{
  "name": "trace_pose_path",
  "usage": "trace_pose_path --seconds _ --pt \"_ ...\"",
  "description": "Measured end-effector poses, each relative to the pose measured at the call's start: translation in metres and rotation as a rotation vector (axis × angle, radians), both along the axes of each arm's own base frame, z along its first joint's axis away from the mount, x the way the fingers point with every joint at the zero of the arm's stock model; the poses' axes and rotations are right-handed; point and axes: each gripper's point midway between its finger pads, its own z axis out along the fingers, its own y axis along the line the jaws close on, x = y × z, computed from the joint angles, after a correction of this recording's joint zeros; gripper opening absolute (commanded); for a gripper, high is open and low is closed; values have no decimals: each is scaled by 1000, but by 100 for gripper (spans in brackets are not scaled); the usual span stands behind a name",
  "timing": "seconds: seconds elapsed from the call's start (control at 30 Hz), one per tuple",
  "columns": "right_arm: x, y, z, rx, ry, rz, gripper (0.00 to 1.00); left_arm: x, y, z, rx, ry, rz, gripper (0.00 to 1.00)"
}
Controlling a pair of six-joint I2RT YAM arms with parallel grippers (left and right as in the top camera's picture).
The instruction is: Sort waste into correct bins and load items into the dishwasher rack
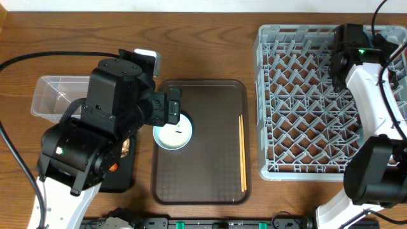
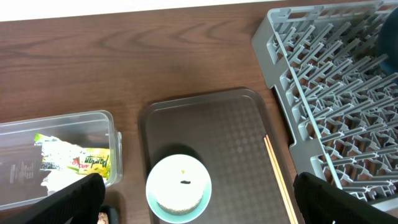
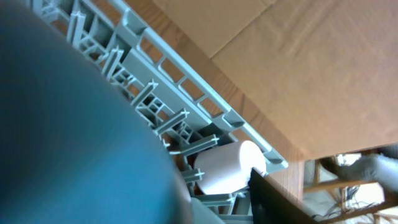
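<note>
Left gripper (image 2: pixel 199 186): jaws fully spread and holding nothing, with its dark fingers (image 2: pixel 74 202) at either lower corner of the wrist view. It hangs over the far-left part of the large brown rectangular serving tray (image 1: pixel 210 178). Between and below the fingers stands a round light-blue cup (image 2: pixel 178 186), upright on that tray, white inside with a small dark speck on the white. A pair of thin wooden chopsticks (image 1: pixel 242 152) lies lengthwise along the tray's right edge, well apart from the cup. The clear plastic rectangular tub (image 1: pixel 51 95) sits left of the tray and holds crumpled white paper with a green-yellow wrapper (image 2: pixel 74 163). The shallow black rectangular tray (image 1: pixel 122 178) is near the tub and mostly hidden under the left arm. The large square grey plastic dishwasher rack (image 1: pixel 299 108) stands right of the serving tray. Right gripper (image 1: pixel 343 60): positioned over the rack's far-right corner. Its wrist view is largely filled by the blurred surface of a large blue plate (image 3: pixel 74 137), very close to the lens; whether the jaws have hold of it cannot be told. A pinkish-white cup (image 3: pixel 227 165) lies on its side inside the rack, against the rack wall.
</note>
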Motion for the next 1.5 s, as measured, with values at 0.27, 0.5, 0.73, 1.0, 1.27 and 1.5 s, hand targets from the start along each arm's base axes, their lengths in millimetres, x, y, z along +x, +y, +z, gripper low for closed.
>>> trace_pose_path --seconds 0.27,0.5,0.73,1.0,1.27,1.5 --pt "3 11 -1 2 14 28 70 -1 0 -1 2 5 0 98" --pt "3 12 -2 9 28 40 72 -2 1 -3 6 14 0 98" --pt "13 38 6 87 34 171 78 -3 1 -4 8 18 0 98" --pt "29 90 22 254 -18 420 86 -8 3 -1 15 11 -8 98" --pt "19 174 70 612 -216 772 91 -34 15 24 -9 -81 -24 98" --pt "-19 282 102 970 -246 1144 99 -49 21 -8 47 78 -15 98"
